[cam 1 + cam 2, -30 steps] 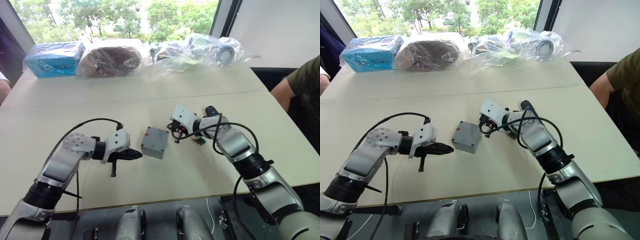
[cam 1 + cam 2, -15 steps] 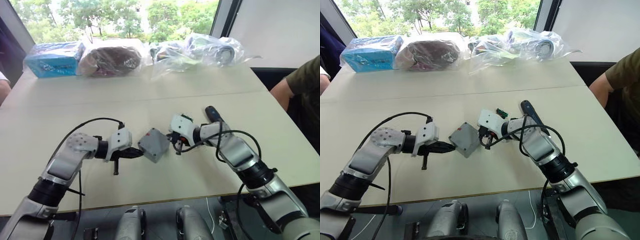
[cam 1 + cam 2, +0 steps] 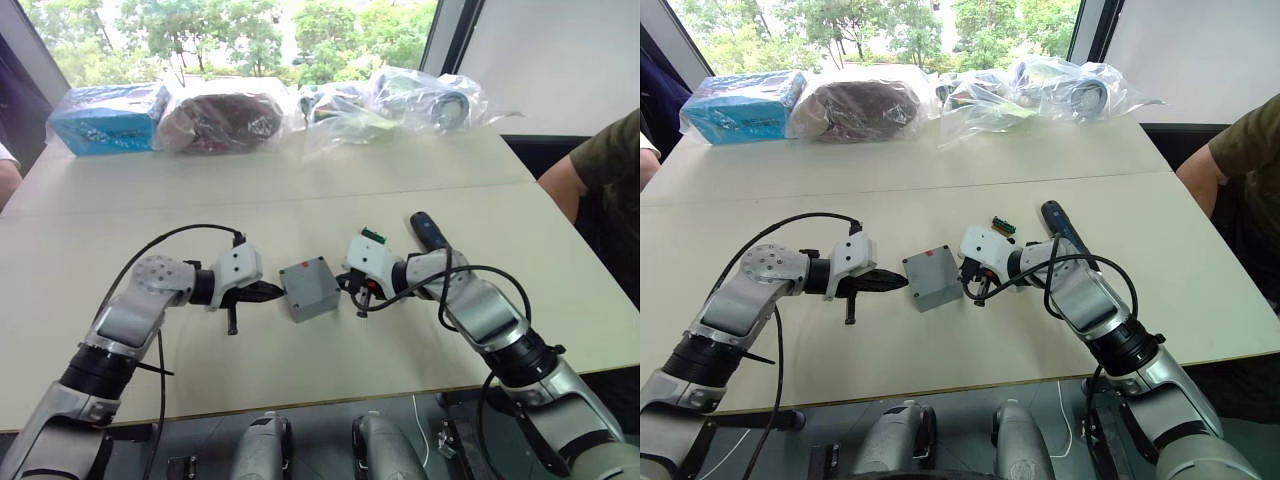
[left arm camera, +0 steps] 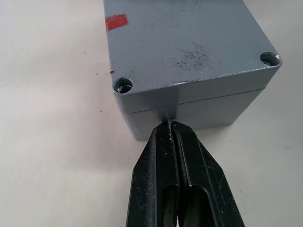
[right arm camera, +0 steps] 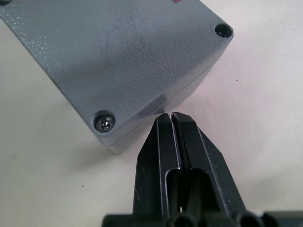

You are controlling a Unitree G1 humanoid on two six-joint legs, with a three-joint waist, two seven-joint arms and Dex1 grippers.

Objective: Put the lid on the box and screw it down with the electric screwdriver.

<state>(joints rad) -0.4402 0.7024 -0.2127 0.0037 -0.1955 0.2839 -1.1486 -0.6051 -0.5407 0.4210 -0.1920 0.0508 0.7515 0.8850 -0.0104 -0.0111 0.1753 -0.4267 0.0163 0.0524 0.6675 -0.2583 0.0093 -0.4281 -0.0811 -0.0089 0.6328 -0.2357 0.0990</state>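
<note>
Grey textured plastic box [image 3: 310,289] sits between my two grippers, its flat square lid [image 4: 184,42] already on. My left gripper [image 4: 170,126] and right gripper [image 5: 170,117], fingers pressed together, each touch a side wall. Dark pen-shaped electric screwdriver [image 3: 428,230] lies beyond my right gripper.

A pale table [image 3: 300,190] carries the lidded grey box [image 3: 309,288], the electric screwdriver [image 3: 428,231] and plastic-wrapped packages [image 3: 380,100].
</note>
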